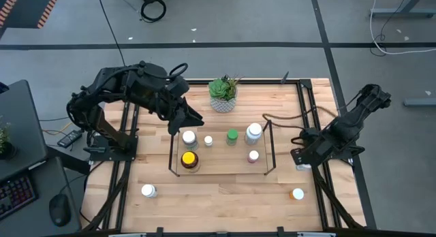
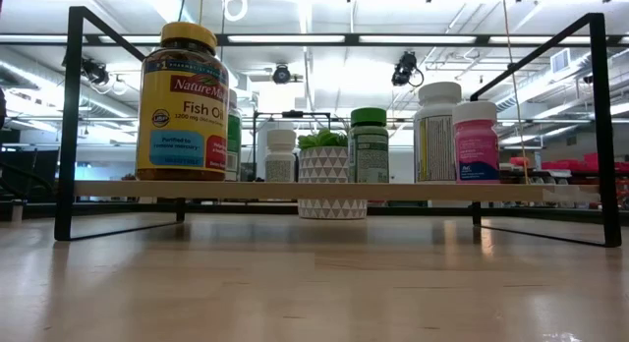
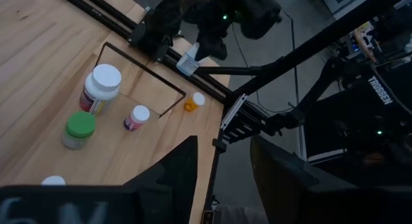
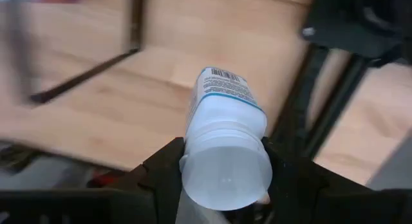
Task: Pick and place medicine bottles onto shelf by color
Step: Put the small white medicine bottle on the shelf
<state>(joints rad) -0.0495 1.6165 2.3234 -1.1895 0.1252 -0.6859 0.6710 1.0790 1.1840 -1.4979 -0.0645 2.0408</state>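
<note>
A light, rigid, smooth-sided white bottle (image 4: 222, 130) is pinched just below its cap by the right gripper (image 4: 224, 161), while the left gripper (image 3: 222, 163) is held spread, empty.

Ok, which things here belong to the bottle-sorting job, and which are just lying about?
Job: shelf, amber bottle, green-capped bottle, pink bottle, orange bottle, loose white bottle, held white bottle in right gripper, left gripper above shelf.
Lying about: potted plant, keyboard, mouse.
</note>
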